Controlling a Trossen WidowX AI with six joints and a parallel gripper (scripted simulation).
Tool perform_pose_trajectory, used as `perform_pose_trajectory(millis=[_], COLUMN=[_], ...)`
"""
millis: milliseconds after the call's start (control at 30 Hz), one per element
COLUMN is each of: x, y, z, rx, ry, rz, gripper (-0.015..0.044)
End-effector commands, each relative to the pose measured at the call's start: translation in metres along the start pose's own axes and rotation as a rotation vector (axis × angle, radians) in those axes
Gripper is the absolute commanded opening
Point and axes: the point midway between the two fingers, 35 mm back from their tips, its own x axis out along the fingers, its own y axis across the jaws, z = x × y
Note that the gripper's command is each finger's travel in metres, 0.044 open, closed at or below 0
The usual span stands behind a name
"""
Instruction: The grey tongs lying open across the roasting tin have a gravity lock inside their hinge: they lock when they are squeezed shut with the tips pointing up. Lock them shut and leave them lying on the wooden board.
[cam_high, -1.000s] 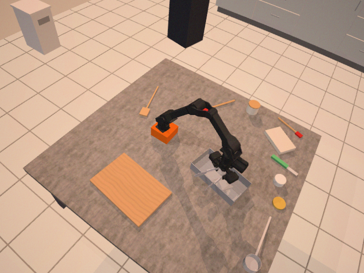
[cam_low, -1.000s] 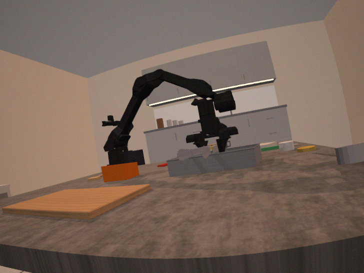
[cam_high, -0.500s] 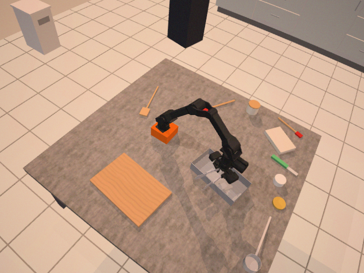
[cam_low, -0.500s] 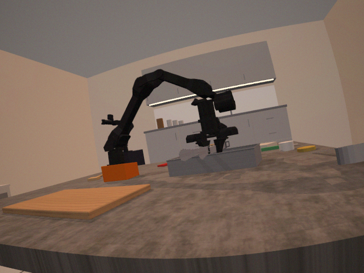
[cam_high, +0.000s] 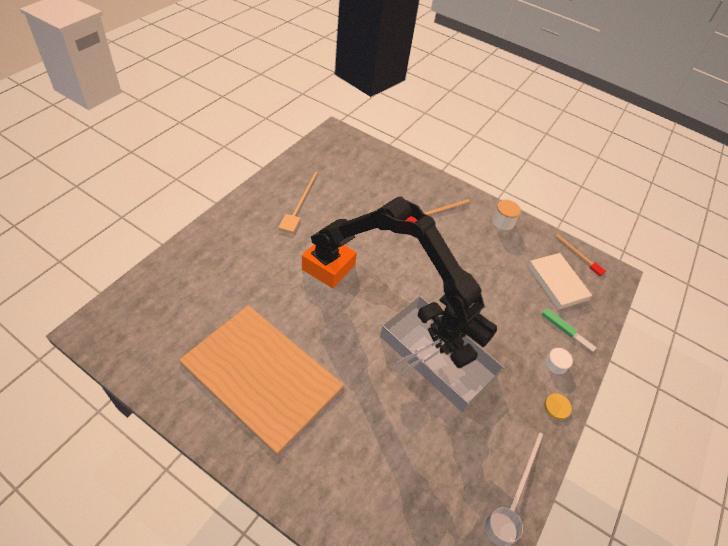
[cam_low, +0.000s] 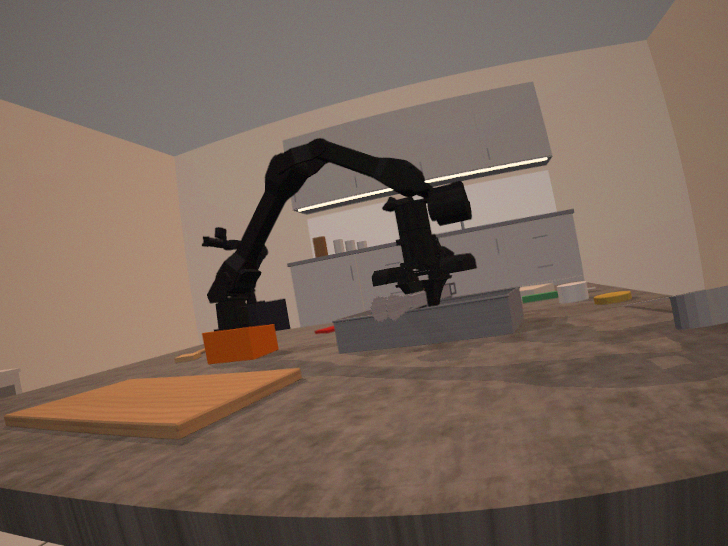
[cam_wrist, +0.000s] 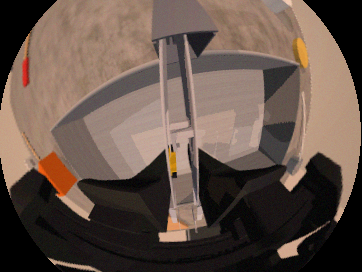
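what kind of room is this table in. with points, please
Probably a kitchen: grey cabinets (cam_high: 588, 52) (cam_low: 505, 126) line the wall, a roasting tin (cam_high: 435, 382) (cam_low: 429, 330) (cam_wrist: 230, 95) and a wooden board (cam_high: 261, 379) (cam_low: 152, 396) are on the table.

- Wooden board (cam_high: 262, 379) (cam_low: 152, 399): one
- Roasting tin (cam_high: 486, 384) (cam_low: 435, 326) (cam_wrist: 232, 54): one
- Tongs (cam_high: 410, 355) (cam_low: 391, 306) (cam_wrist: 164, 100): one pair
- Red-headed tools (cam_high: 597, 268) (cam_low: 324, 329) (cam_wrist: 25, 72): two
- Wooden spatula (cam_high: 289, 223) (cam_low: 188, 356): one
- Lidded jar (cam_high: 506, 214): one
- Pale block (cam_high: 559, 280) (cam_low: 538, 288): one
- Green-handled tool (cam_high: 559, 322) (cam_low: 539, 297): one
- White tub (cam_high: 559, 360) (cam_low: 572, 293): one
- Yellow disc (cam_high: 558, 406) (cam_low: 612, 297) (cam_wrist: 300, 53): one
- Long-handled pan (cam_high: 503, 526) (cam_low: 699, 308): one

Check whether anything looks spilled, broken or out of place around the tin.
Nothing stands out. The tin sits level, with no spill or damage visible; the tongs crossing it are pinched in the gripper.
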Motion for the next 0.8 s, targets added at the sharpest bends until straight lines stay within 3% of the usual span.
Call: perform_pose_trajectory(millis=[0, 167, 367, 567, 767], x=[-0.001, -0.001, -0.001, -0.007, -0.074], y=[0.0, 0.0, 0.0, -0.002, -0.007], z=[0.0, 0.0, 0.0, 0.001, 0.002], rx=[0.0, 0.0, 0.0, 0.001, 0.004], ry=[-0.001, -0.001, -0.001, -0.001, 0.001], rz=[-0.001, -0.001, -0.001, -0.001, -0.001], gripper=[0.0048, 0.0015, -0.0143, -0.015, -0.015])
